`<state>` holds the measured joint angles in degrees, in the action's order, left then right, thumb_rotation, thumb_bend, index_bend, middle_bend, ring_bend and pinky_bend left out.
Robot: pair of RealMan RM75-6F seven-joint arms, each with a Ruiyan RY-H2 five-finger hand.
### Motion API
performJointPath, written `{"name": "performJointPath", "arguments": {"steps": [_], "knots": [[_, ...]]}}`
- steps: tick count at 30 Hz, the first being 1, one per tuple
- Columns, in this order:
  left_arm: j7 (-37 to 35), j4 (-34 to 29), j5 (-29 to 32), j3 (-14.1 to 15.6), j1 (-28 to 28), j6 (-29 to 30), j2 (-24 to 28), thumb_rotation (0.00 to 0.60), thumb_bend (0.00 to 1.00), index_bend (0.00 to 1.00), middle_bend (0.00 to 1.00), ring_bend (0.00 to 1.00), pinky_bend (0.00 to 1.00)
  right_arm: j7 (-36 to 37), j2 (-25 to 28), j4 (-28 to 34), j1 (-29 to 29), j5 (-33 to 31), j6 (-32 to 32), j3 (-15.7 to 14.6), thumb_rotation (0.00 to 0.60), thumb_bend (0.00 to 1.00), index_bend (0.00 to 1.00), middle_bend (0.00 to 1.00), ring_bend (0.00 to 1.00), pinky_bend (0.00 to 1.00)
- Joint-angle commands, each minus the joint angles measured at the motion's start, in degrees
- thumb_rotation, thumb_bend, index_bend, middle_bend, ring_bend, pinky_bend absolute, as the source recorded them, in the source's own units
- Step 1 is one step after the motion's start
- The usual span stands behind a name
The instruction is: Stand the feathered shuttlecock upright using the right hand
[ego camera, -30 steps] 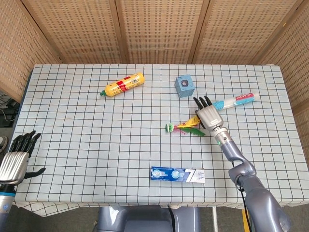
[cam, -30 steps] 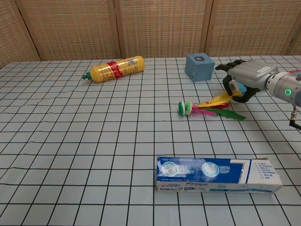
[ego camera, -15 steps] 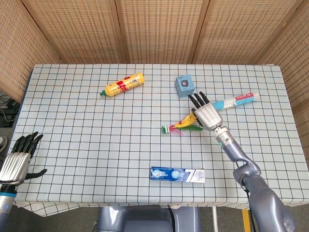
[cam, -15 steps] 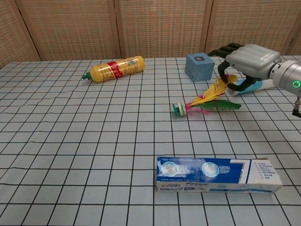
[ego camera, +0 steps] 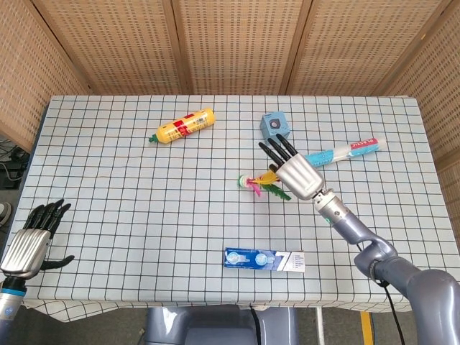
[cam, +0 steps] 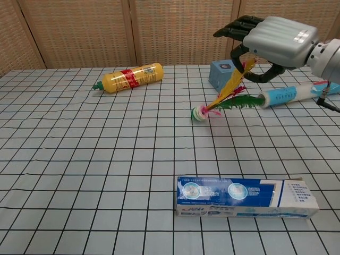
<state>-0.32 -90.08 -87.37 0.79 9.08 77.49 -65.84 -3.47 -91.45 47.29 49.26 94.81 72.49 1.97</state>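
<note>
From the head view, your right hand sits over the feather end of the feathered shuttlecock, near the middle of the table, with the blue box just beyond it and the tube off to the side. The shuttlecock's base points away from your palm, toward the robot's left, so its long axis runs roughly crosswise to you, feathers under the hand. Your left hand hangs at the near table corner, fingers apart and holding nothing, far from the job; the right is plainly the nearer one. From the chest view, the right hand is raised and pinches the tip of the yellow feather, so the feathered shuttlecock slopes: base low, touching or barely off the cloth (hard to tell which), feathers rising toward your fingers. It is tilted, not yet upright. Judging from this, the coming move turns on bringing your hand above the base so the axis goes vertical.
</note>
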Motion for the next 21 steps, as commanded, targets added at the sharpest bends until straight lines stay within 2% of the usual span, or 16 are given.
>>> {"name": "performJointPath", "arguments": {"steps": [1, 9, 14, 21], "knots": [[-0.43, 0.19, -0.04, 0.1, 0.09, -0.18, 0.12, 0.6, 0.0, 0.0, 0.0, 0.0, 0.0, -7.2, 4.74, 7.76, 1.39, 0.56, -1.28, 0.99, 0.6, 0.61, 0.71, 0.11, 0.0, 0.0], [-1.34, 0.6, 0.65, 0.04, 0.37, -0.97, 0.24, 0.6, 0.0, 0.0, 0.0, 0.0, 0.0, -13.32, 9.6, 15.93, 3.0, -0.13, -4.77, 2.94, 0.6, 0.61, 0.71, 0.11, 0.0, 0.0], [-1.46, 0.58, 1.14, -0.08, 0.61, -1.48, 0.26, 0.6, 0.0, 0.0, 0.0, 0.0, 0.0, -16.28, 11.61, 20.78, 3.64, -2.74, -8.94, 4.18, 0.6, 0.61, 0.7, 0.1, 0.0, 0.0], [-1.53, 0.93, 1.48, 0.02, 0.96, -2.35, 0.12, 0.6, 0.0, 0.0, 0.0, 0.0, 0.0, -19.89, 14.52, 26.29, 4.46, -3.08, -12.8, 4.02, 0.6, 0.61, 0.69, 0.1, 0.0, 0.0]]}}
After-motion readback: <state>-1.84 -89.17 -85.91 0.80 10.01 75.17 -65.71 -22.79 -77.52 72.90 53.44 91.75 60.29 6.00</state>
